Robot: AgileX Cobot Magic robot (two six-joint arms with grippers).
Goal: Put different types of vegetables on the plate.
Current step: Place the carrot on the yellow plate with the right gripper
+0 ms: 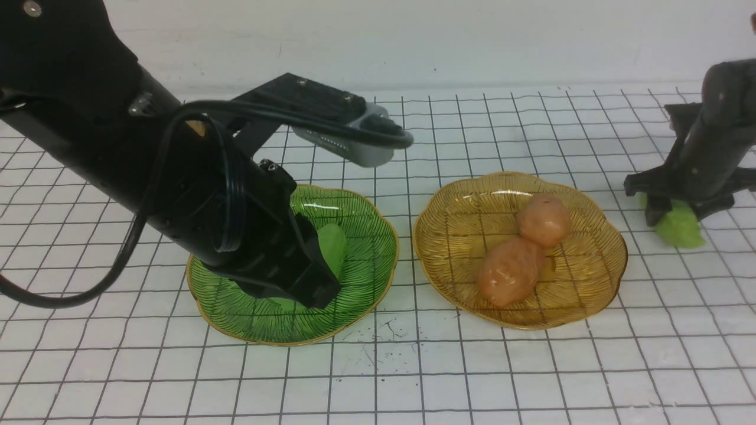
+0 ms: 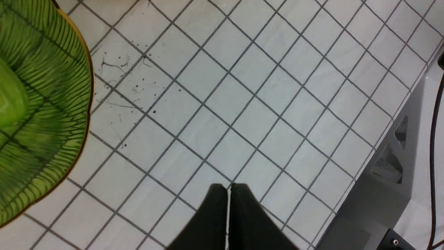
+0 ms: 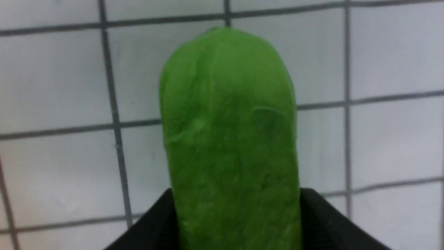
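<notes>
Nearest to us, the left gripper [image 2: 229, 185] hangs high over the gridded table [image 1: 413, 378] at the near right edge of the green plate [image 1: 366, 277]. Its jaws are pressed together with nothing between them. We judge it is parked there, its share of the work done for the moment, though the arm covers much of that plate in the front view.

In the green plate lies one cucumber [image 1: 332, 248], only its far end showing past the arm. Whether anything else sits under the arm we cannot tell.

To the right, just beside it but not touching, stands the amber plate [image 1: 472, 206]. It holds two potatoes, the near potato [image 1: 511, 271] and the far potato [image 1: 543, 219], resting against each other near the middle. So each plate seems to keep one kind.

Farther off at the right edge, the loose cucumber [image 1: 682, 230] lies on the table, well apart from both plates. The right gripper [image 1: 679, 206] is down over it, a jaw set against each long side and the tapered end poking out ahead. We read this as a pick-up grip across the narrow width. The piece is not yet lifted, and it likely belongs with its twin on the green plate.
</notes>
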